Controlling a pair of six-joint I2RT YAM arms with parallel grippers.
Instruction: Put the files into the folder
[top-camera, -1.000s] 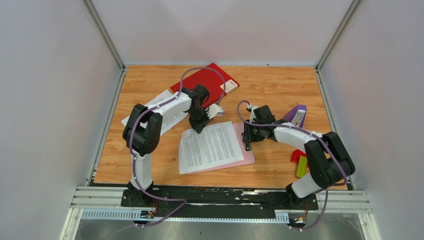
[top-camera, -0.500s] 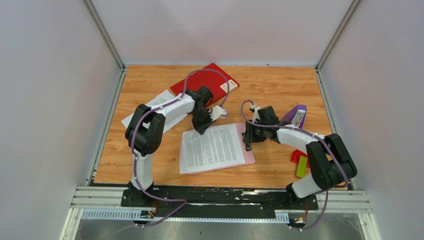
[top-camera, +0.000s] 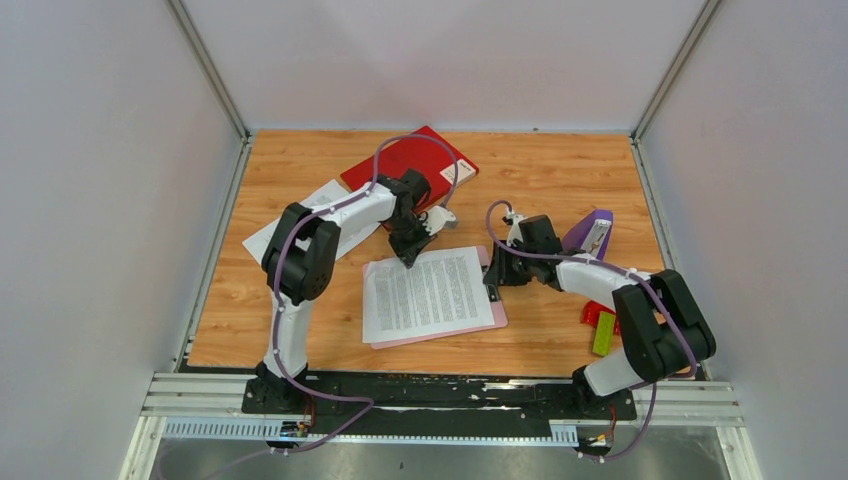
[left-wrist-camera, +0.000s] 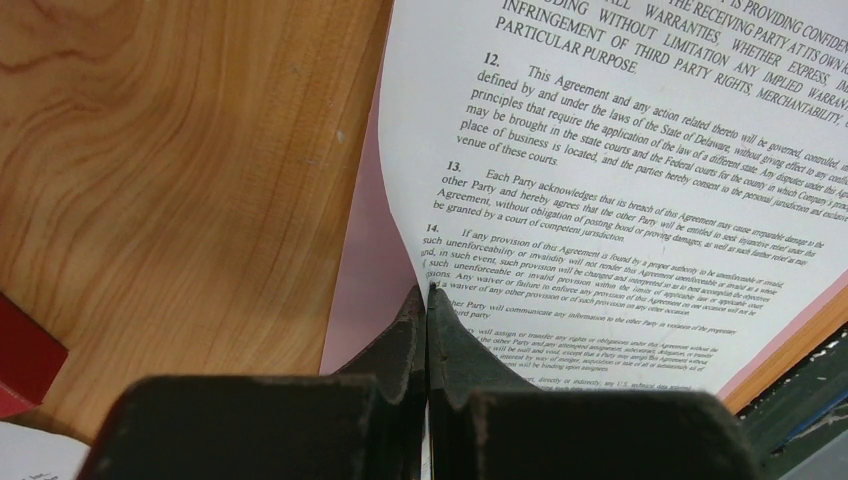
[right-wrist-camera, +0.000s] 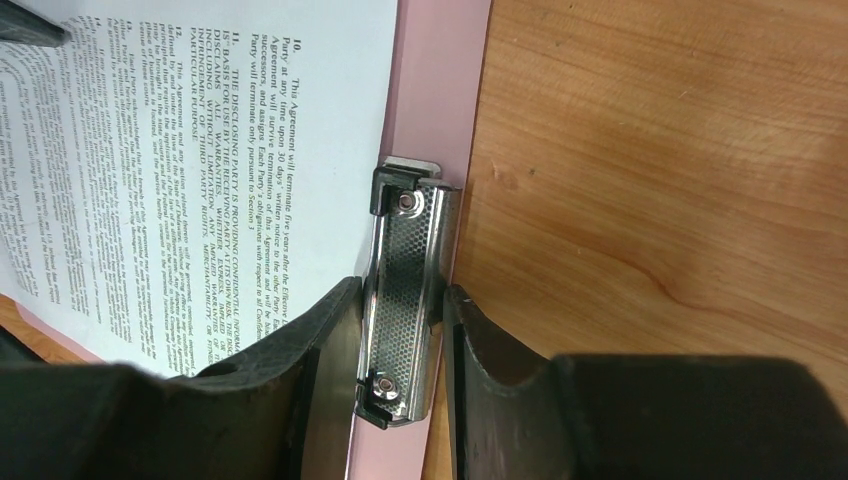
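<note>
A printed white sheet (top-camera: 425, 293) lies on the pink clipboard (top-camera: 495, 318) in the middle of the table. My left gripper (top-camera: 411, 255) is shut on the sheet's far edge, left of its middle; in the left wrist view the jaws (left-wrist-camera: 430, 292) pinch the paper (left-wrist-camera: 620, 150), which bows up there. My right gripper (top-camera: 494, 278) is shut across the clipboard's metal clip (right-wrist-camera: 405, 250), one finger on each side (right-wrist-camera: 400, 292). The sheet's edge (right-wrist-camera: 250, 150) reaches the clip. The red folder (top-camera: 405, 160) lies shut at the back, behind my left arm. Another sheet (top-camera: 262, 238) lies at the left.
A purple stapler (top-camera: 592, 232) stands right of my right gripper. A red block (top-camera: 594, 310) and a green one (top-camera: 604, 334) lie by the right arm's elbow. A corner of the folder (left-wrist-camera: 25, 360) shows in the left wrist view.
My left gripper has moved a little to the right with the sheet's far edge in it. The sheet and clipboard have shifted slightly. My right gripper stays on the clip.
</note>
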